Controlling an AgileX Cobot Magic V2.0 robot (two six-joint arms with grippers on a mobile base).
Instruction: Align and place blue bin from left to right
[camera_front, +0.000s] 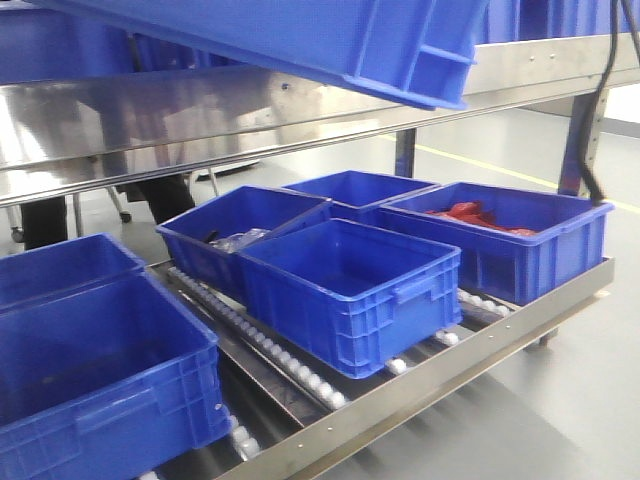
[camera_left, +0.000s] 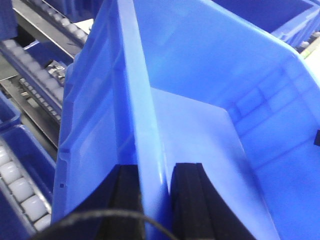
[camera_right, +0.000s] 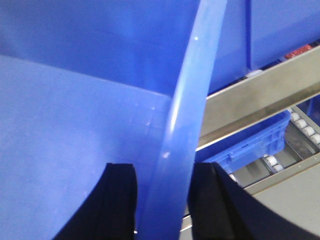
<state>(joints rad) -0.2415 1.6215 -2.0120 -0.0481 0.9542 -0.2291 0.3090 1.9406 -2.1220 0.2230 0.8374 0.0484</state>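
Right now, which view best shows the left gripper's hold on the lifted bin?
Left wrist: the left gripper clamps the wall of the lifted bin. The front view shows only the bin's underside, no gripper. The right wrist shows the right gripper on a rim.

The lifted bin (camera_front: 330, 35) is plain blue, like the bins below (camera_front: 350, 300). Left claw (camera_left: 156, 170) and right claw (camera_right: 162, 170) are black; rollers (camera_front: 300, 372) white, rack (camera_front: 470, 358) silver, floor (camera_front: 560, 410) grey.

I get bright, even overhead light — glare streaks the steel shelf (camera_front: 150, 120) and the blue bin (camera_right: 185, 115) rim; both wrist views look soft.
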